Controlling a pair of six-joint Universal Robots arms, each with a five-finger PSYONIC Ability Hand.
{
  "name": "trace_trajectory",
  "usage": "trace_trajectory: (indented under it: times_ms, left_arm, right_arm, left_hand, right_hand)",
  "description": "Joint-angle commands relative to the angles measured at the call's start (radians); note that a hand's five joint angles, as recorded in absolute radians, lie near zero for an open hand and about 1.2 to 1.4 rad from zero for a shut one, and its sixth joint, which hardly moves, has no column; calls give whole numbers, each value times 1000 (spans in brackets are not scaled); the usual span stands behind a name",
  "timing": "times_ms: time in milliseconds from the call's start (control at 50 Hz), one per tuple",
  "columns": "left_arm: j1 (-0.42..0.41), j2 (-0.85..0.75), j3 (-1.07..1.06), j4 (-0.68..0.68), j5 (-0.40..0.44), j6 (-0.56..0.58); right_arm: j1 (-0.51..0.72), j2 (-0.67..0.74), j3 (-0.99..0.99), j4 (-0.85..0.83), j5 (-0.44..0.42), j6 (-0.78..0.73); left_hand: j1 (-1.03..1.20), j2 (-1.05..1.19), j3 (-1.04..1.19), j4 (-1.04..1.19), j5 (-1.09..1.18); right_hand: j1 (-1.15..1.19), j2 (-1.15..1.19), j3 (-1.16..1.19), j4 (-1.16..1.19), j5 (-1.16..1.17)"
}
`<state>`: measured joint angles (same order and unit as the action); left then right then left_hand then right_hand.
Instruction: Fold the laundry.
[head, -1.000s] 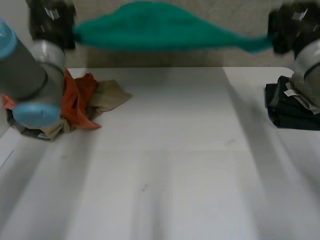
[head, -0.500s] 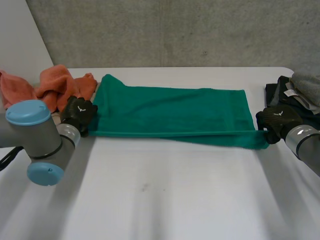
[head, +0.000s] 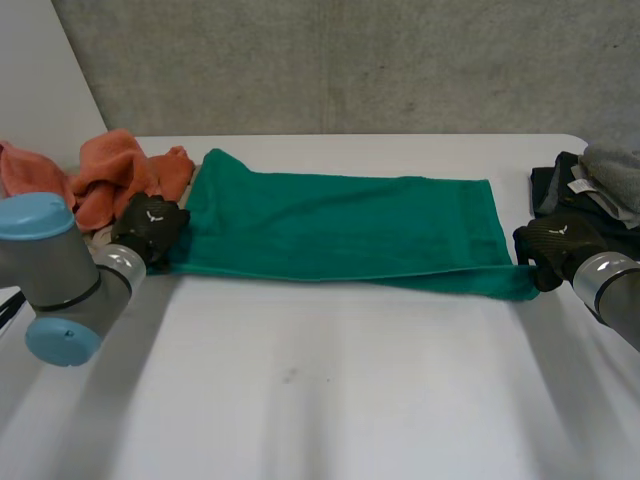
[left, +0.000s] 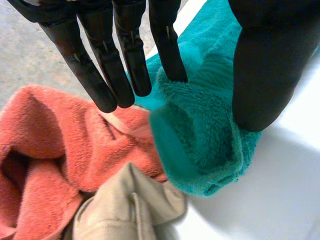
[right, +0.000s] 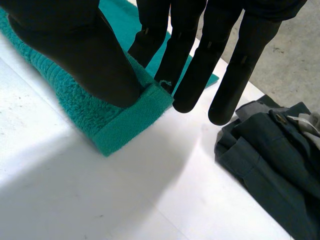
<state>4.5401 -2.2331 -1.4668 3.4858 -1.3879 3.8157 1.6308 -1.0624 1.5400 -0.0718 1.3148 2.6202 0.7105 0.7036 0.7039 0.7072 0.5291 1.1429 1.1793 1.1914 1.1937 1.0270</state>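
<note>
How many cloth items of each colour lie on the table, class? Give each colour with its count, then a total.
green towel: 1
orange towel: 1
beige cloth: 1
dark blue garment: 1
grey cloth: 1
Total: 5

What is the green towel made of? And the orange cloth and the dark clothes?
The green towel looks like terry cloth, probably cotton: fuzzy, looped, matte, with a flat hem. The orange cloth looks the same fluffy kind. The dark clothes look like smooth woven fabric, with stitched seams.

No legible text; the tag (head: 578, 186) seems unreadable.
</note>
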Motion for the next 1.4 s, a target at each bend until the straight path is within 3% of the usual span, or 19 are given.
trace_trajectory:
  times_ms: [20,80,140,300,380,460,520,580,660,740,840,920,1140,1400]
  left_arm:
    - [-4,-19,32,-86,23,8]
    - [-7,-43,63,-106,23,16]
    - [-19,-66,101,-131,17,34]
    - [-21,25,82,-303,-52,81]
    - [-10,133,-12,-419,-69,117]
    - [14,249,-136,-559,-82,186]
    - [28,352,-260,-712,-114,263]
    - [31,401,-314,-784,-122,294]
    - [11,440,-297,-789,-100,297]
    - [-47,425,-204,-732,-97,219]
    - [-104,340,-49,-654,-106,87]
    - [-127,258,81,-605,-128,52]
    - [-167,8,443,-473,-233,45]
    - [-181,-250,740,-541,-364,87]
  right_arm:
    - [3,1,0,0,0,-2]
    - [4,1,0,0,0,0]
    - [4,1,0,1,1,0]
    - [0,-27,-9,84,-5,-22]
    - [-17,-71,-23,262,-34,-136]
    - [-78,-117,-24,530,-48,-365]
    - [-138,-172,3,816,-37,-642]
    - [-163,-194,15,899,-35,-756]
    - [-135,-206,15,831,-32,-723]
    - [-97,-194,2,758,-26,-660]
    - [-49,-147,-64,640,-19,-574]
    - [-19,-102,-130,503,-16,-452]
    - [41,56,-302,181,38,-270]
    - [101,311,-512,6,70,-284]
  left_hand:
    - [190,197,196,193,197]
    - [307,314,314,310,314]
    - [685,692,692,688,692]
    - [686,693,692,689,693]
    - [686,693,692,689,693]
    - [686,693,692,689,693]
    - [686,693,692,689,693]
    - [686,693,692,689,693]
    - [686,693,692,689,693]
    - [686,693,692,689,693]
    - [686,693,692,689,693]
    - [686,693,692,689,693]
    - [686,693,692,689,693]
    - [686,693,692,689,693]
  right_hand:
    - [253,217,205,203,195]
    - [253,217,205,203,195]
    - [253,217,205,203,195]
    - [253,217,205,203,195]
    - [253,217,205,203,195]
    - [253,217,205,203,195]
    - [253,217,205,203,195]
    - [253,217,205,203,195]
    - [253,217,205,203,195]
    - [253,217,205,203,195]
    - [253,217,205,203,195]
    - [253,217,205,203,195]
    - [253,217,205,203,195]
    - [253,217,205,203,195]
